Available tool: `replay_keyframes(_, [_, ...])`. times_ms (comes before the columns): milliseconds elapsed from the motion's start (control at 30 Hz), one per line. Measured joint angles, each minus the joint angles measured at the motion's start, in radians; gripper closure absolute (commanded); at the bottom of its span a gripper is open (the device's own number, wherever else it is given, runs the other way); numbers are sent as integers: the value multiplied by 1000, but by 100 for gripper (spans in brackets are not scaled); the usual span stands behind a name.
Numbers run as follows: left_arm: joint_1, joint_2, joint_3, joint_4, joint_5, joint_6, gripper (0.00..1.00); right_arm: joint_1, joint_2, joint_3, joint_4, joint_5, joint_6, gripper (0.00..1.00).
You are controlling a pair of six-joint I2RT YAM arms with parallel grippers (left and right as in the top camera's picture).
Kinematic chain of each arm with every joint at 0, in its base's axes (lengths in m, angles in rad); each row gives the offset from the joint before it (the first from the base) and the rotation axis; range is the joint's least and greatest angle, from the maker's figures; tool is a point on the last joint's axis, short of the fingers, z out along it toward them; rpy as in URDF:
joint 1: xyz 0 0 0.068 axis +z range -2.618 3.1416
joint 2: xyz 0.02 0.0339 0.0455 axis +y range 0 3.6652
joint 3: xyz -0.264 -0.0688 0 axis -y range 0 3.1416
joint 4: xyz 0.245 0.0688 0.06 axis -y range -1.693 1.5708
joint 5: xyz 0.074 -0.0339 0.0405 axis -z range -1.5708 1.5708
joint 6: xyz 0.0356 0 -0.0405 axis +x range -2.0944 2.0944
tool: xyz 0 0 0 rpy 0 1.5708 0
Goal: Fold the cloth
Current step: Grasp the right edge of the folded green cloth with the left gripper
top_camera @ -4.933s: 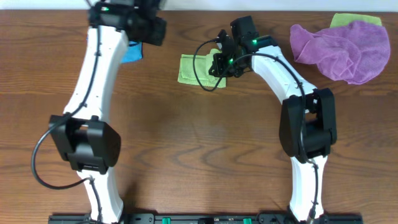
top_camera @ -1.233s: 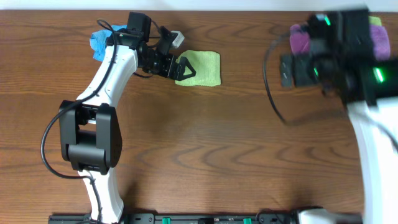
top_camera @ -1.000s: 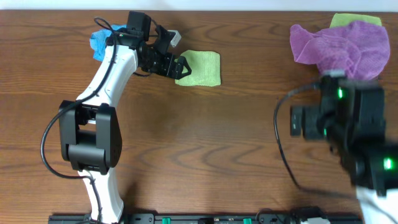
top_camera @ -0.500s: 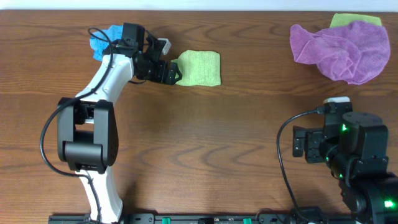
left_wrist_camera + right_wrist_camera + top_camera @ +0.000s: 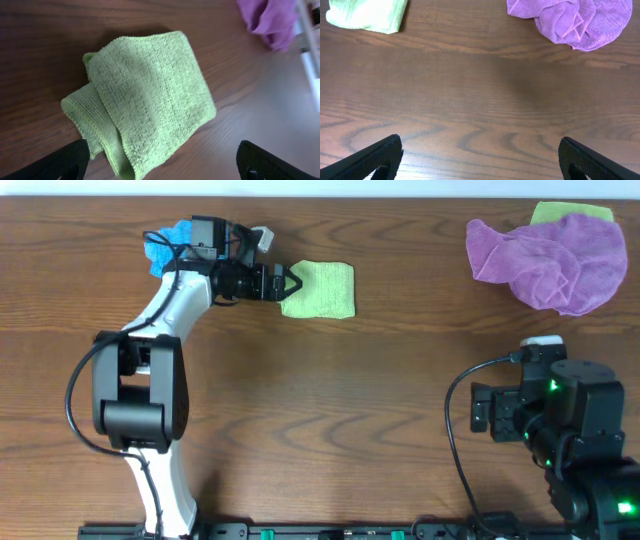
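A light green cloth (image 5: 322, 289) lies folded into a small rectangle at the back of the table, also seen close up in the left wrist view (image 5: 150, 100) and at the top left of the right wrist view (image 5: 367, 14). My left gripper (image 5: 288, 281) is open at the cloth's left edge, its fingers (image 5: 65, 162) spread wide on either side with nothing between them. My right gripper (image 5: 480, 408) is drawn back to the front right, open over bare wood, and its fingertips (image 5: 377, 160) stand far apart.
A crumpled purple cloth (image 5: 550, 258) lies at the back right on top of another green cloth (image 5: 570, 212). A blue cloth (image 5: 168, 246) sits at the back left behind the left arm. The table is dark wood (image 5: 330, 410).
The right arm has swung away from the light green cloth to the front right. The left gripper has come down to the green cloth's left edge and opened.
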State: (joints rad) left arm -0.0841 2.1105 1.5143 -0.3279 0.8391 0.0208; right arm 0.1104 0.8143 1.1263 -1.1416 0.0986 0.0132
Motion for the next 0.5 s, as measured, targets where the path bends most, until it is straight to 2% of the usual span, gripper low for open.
replay_keyframes(267, [122,20,0,-35,129,-17,5,0,0,0,1,0,0,1])
replay_keyframes(500, [101,53,-3,27,222,-18,5,0,0,0,2,0,0,1])
